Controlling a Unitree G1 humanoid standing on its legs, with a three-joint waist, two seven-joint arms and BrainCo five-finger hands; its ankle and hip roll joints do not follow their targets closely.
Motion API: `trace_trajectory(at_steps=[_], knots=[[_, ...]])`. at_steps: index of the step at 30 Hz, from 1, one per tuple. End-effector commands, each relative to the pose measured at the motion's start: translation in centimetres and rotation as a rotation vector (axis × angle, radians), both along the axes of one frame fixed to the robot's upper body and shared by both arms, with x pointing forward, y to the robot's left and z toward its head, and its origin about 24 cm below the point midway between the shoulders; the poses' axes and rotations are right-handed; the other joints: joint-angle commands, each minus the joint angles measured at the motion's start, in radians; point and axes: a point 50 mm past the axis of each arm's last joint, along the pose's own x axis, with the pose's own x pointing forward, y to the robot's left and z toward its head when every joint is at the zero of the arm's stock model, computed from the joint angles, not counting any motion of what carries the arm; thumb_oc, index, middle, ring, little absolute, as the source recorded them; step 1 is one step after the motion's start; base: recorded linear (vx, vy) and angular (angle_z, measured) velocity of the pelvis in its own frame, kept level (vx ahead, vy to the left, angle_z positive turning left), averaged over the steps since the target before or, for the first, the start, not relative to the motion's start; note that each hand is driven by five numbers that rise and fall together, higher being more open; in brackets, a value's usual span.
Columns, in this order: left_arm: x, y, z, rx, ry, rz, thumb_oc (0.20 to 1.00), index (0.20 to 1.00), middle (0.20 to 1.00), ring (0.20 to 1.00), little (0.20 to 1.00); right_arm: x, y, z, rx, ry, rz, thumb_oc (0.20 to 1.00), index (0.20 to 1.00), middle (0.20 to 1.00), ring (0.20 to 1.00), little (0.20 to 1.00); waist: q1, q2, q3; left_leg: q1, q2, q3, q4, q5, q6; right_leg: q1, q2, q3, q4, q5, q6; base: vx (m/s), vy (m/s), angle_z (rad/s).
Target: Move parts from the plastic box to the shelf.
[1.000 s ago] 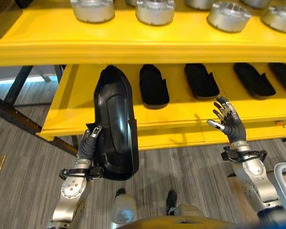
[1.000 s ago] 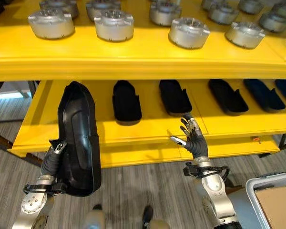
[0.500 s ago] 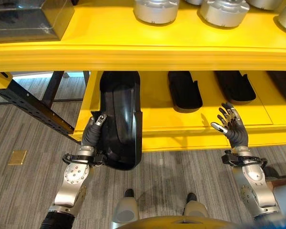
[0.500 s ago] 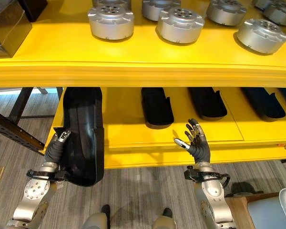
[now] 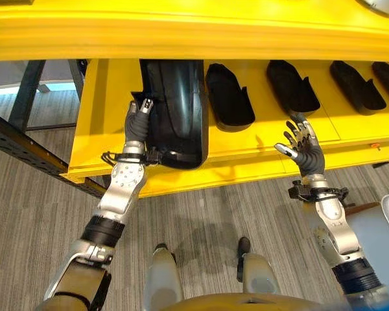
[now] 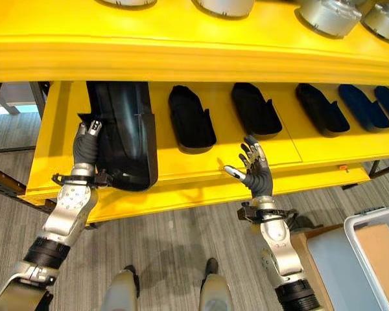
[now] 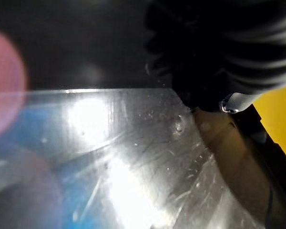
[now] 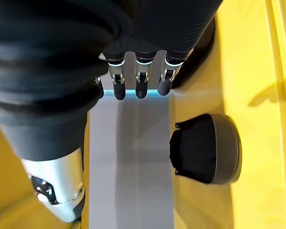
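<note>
Lower right: right hand (image 6: 256, 173), fingers spread, empty, before the shelf (image 6: 181, 172) edge. Left of centre: left hand (image 5: 138, 122) grips the black part (image 5: 175, 107), long axis running into the shelf, near end overhanging; push farther in.

Yellow shelf (image 6: 201, 172), 2 levels. Lower level: row of black moulded parts, big black part (image 6: 123, 139) at robot's left end, near end just over front edge, then smaller black parts (image 6: 190, 118) (image 6: 255, 108) (image 6: 321, 107) side by side, apart, w/ dark blue ones (image 6: 365, 107) at far right. Upper level: round silver metal parts (image 6: 329, 16) near front edge. Grey striped floor (image 6: 175, 259) below.
</note>
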Motion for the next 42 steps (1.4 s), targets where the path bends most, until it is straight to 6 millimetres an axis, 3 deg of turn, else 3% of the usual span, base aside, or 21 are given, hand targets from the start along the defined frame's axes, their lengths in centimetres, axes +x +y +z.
trace_trajectory(at_steps=[1, 8, 15, 21, 30, 42], knots=[[1.1, 0.9, 3.9, 0.054, -0.134, 0.076, 0.2, 0.2, 0.2, 0.2, 0.2, -0.2, -0.5, 2.7, -0.01, -0.139, -0.017, 1.0, 1.0, 1.0, 1.0, 1.0, 0.008, 0.004, -0.044, 0.009, 0.066, -0.058, -0.013, 0.062, -0.037, -0.032, -0.036, 0.052, 0.155, -0.018, 0.011, -0.12, 0.007, -0.03], [3.4, 4.7, 5.9, 0.07, -0.087, 0.248, 0.2, 0.2, 0.2, 0.2, 0.2, -0.8, 0.2, 3.3, -0.035, -0.179, 0.049, 1.0, 1.0, 1.0, 1.0, 1.0, -0.022, 0.013, -0.085, -0.13, 0.079, -0.09, 0.058, 0.059, -0.039, -0.174, -0.011, 0.068, 0.245, -0.038, 0.001, -0.1, -0.001, -0.05], [4.4, 8.7, 7.5, 0.088, -0.018, 0.377, 0.2, 0.2, 0.2, 0.2, 0.2, -1.8, -0.4, 4.0, -0.036, -0.223, 0.075, 1.0, 1.0, 1.0, 1.0, 1.0, -0.048, 0.035, -0.13, -0.257, 0.083, -0.123, 0.096, 0.075, -0.04, -0.295, 0.01, 0.056, 0.299, -0.046, -0.003, -0.04, -0.015, 0.02], [5.3, 9.6, 9.6, 0.084, 0.02, 0.388, 0.2, 0.2, 0.2, 0.2, 0.2, -1.7, -0.4, 4.3, -0.032, -0.233, 0.088, 1.0, 1.0, 1.0, 1.0, 1.0, -0.052, 0.043, -0.127, -0.329, 0.087, -0.141, 0.119, 0.082, -0.039, -0.348, 0.015, 0.04, 0.318, -0.047, -0.006, -0.02, -0.006, 0.06], [6.1, 10.9, 12.0, -0.101, 0.06, 0.375, 0.2, 0.2, 0.2, 0.2, 0.2, -2.1, -0.5, 3.6, 0.002, -0.196, 0.103, 1.0, 1.0, 1.0, 1.0, 1.0, -0.062, 0.045, -0.137, -0.384, 0.095, -0.146, 0.134, 0.08, -0.039, -0.385, 0.023, 0.033, 0.304, -0.03, 0.001, 0.0, -0.001, 0.03], [5.8, 12.5, 13.7, 0.018, 0.13, 0.438, 0.2, 0.2, 0.2, 0.2, 0.2, -2.7, -1.2, 2.9, 0.019, -0.165, 0.099, 1.0, 1.0, 1.0, 1.0, 1.0, -0.063, 0.038, -0.139, -0.428, 0.093, -0.141, 0.151, 0.072, -0.033, -0.407, 0.02, 0.04, 0.282, -0.02, 0.005, 0.01, 0.002, 0.0]])
